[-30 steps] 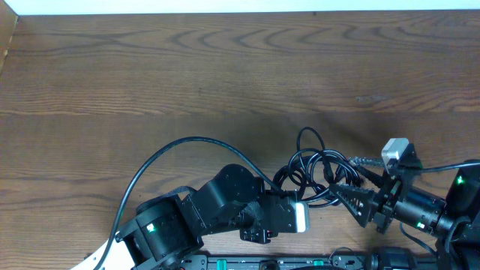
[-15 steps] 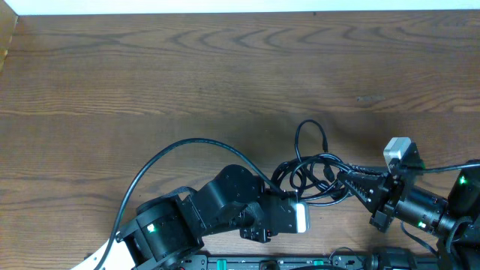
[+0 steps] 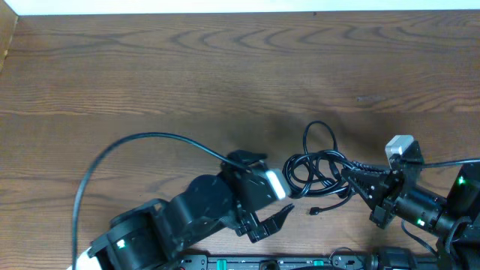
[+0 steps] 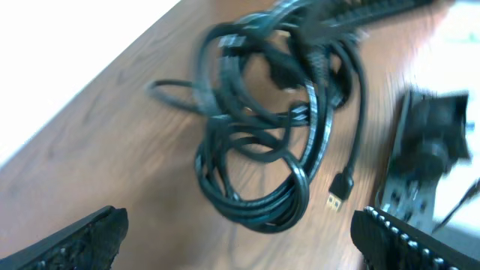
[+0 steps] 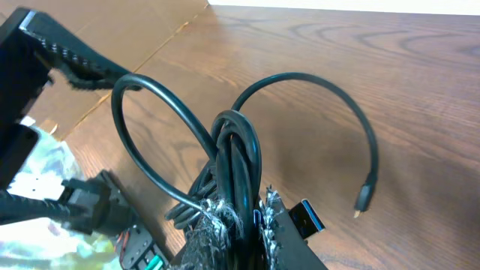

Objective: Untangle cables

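overhead gives me the clearest read: the cables hang as a bunched black coil above the wooden table, toward the near edge and right of centre, between my two arms. one loop stands out from the top of the bundle toward the far side, and a loose end with a small plug trails off below it on the near side.

the right gripper reaches in from the right and its jaws are clenched on the right side of the bundle. on the right wrist view i see the strands gathered and running down between the fingers, with two arcs rising out of the pinch and a free plug end hanging over the wood.

the left gripper sits just left of the coil, jaws spread wide and holding nothing. on the left wrist view the two fingertips show at the bottom corners, far apart, and the coil hangs in the air ahead of them, blurred. a gold-tipped plug hangs beside its right edge.

the lower left finger does not touch the coil.
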